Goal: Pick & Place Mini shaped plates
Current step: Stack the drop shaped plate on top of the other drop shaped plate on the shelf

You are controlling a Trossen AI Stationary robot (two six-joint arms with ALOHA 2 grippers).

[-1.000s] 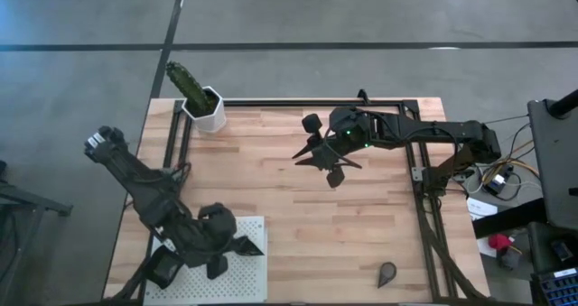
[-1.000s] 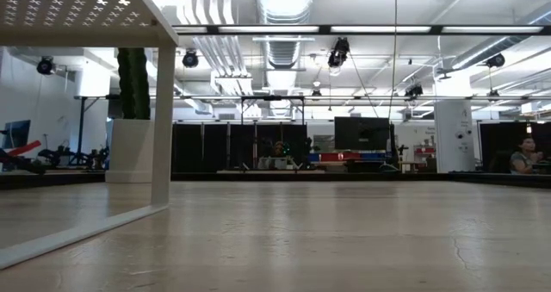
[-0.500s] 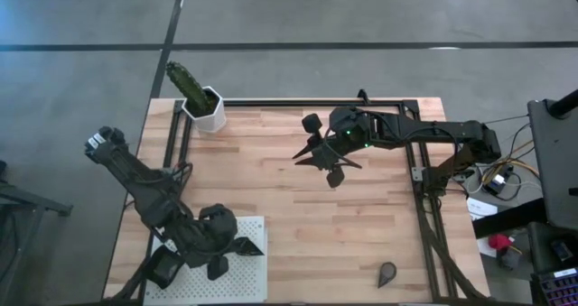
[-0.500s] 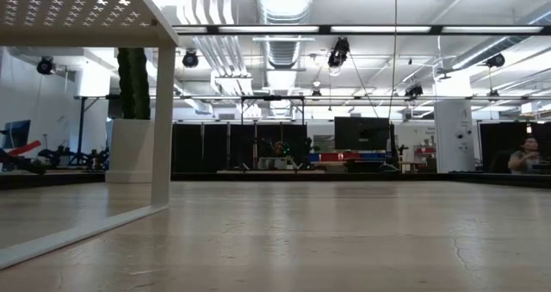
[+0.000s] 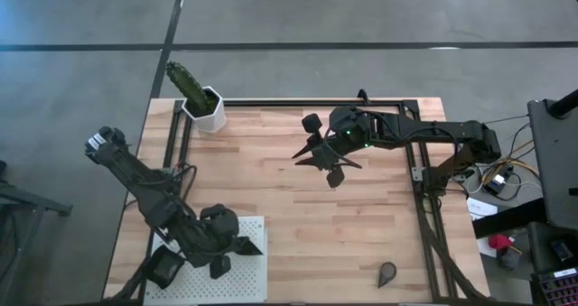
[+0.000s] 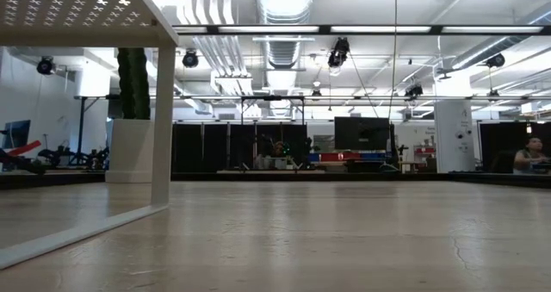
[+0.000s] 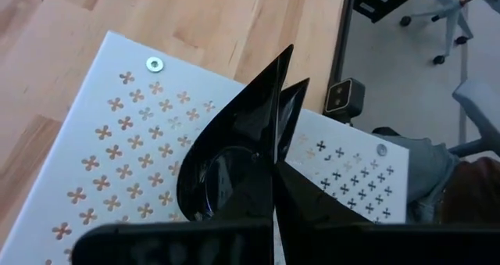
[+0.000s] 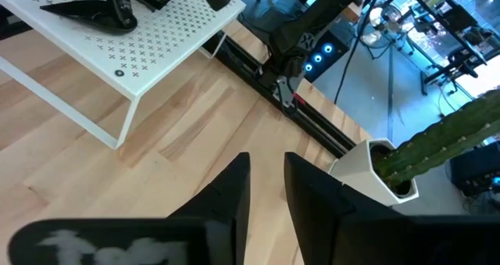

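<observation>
Left gripper (image 5: 242, 246) clamped on a teardrop plate (image 7: 234, 152) over the white perforated board (image 5: 256, 272) at lower left of the high view, right gripper (image 5: 312, 153) upper centre, fingers slightly parted, empty, 1 more teardrop plate (image 5: 386, 273) lower right on the table (image 5: 298, 216).

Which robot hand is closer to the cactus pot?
The right hand. It hangs over the table's middle, a short way from the cactus pot at the far corner. The left hand is over the white board at the near edge, farther off.

No readable text, label, brand or number shows anywhere.
</observation>
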